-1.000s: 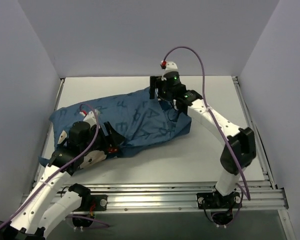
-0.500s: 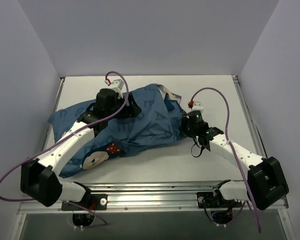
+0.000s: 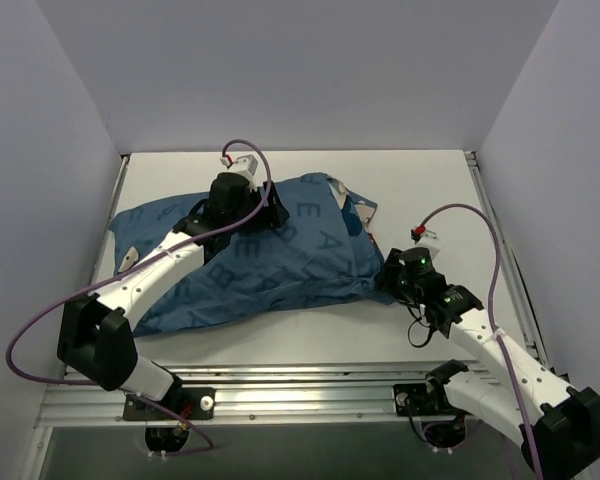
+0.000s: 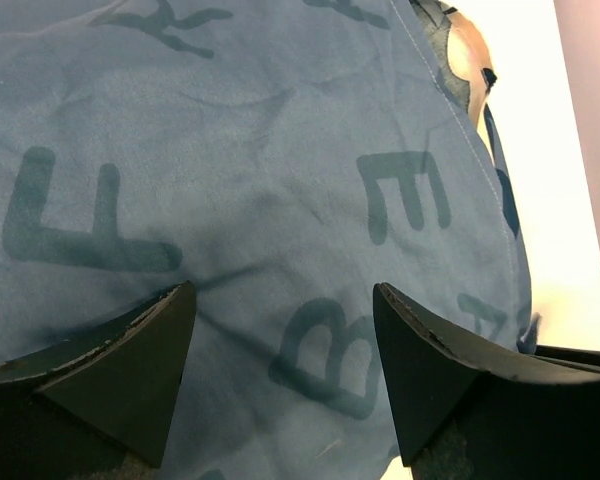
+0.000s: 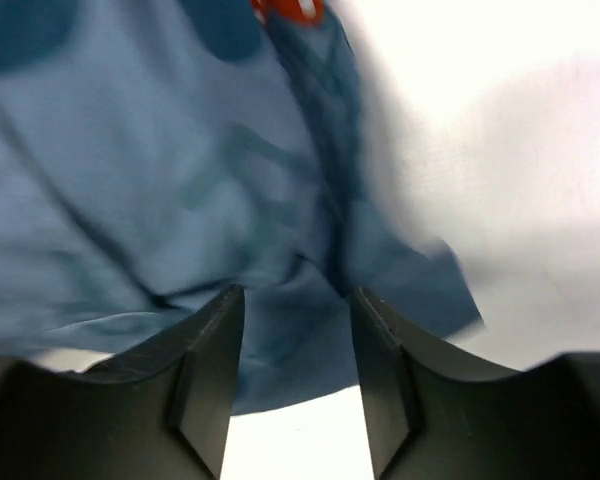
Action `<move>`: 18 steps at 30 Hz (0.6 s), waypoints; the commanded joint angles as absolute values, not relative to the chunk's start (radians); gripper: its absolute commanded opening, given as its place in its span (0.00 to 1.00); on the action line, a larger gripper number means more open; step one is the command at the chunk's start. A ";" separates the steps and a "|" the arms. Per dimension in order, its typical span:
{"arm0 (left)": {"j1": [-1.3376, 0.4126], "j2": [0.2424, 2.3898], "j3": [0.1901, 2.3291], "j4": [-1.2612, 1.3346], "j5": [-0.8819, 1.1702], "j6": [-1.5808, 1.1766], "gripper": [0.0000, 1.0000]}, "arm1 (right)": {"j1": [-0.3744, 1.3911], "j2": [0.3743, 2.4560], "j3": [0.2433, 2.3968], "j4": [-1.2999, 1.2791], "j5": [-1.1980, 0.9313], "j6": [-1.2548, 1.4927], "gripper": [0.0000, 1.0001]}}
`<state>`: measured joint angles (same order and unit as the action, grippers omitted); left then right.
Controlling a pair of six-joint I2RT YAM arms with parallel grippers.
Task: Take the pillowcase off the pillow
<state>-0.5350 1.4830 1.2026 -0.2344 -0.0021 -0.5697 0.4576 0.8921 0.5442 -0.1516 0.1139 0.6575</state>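
The blue pillowcase [image 3: 280,255] with dark letters lies plump across the white table and covers the pillow, which is hidden inside it. My left gripper [image 3: 265,215] is open over the case's far top side; in the left wrist view [image 4: 280,300] its fingers straddle printed letters on the fabric [image 4: 230,180]. My right gripper [image 3: 385,275] is open at the case's right corner; in the right wrist view [image 5: 298,300] its fingers frame a bunched blue corner [image 5: 310,290]. A red polka-dot patch [image 5: 285,8] shows at that view's top edge.
The white table [image 3: 430,190] is walled by grey panels on three sides. A metal rail [image 3: 310,385] runs along the near edge by the arm bases. A pale printed patch [image 3: 128,260] shows at the case's left end.
The pillowcase is still plump and in about the same place. My right gripper has drawn back right and nearer, to the case's right corner. My left gripper stays on the far top side.
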 commanded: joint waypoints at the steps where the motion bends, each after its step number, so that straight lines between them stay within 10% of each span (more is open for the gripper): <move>1: -0.549 1.519 1.265 -0.218 -0.018 -0.554 0.80 | 0.453 0.917 0.707 -0.186 0.134 0.625 0.43; 18: -0.629 1.635 1.264 -0.245 -0.199 -0.498 0.79 | 0.431 1.620 1.321 0.049 0.193 0.529 0.58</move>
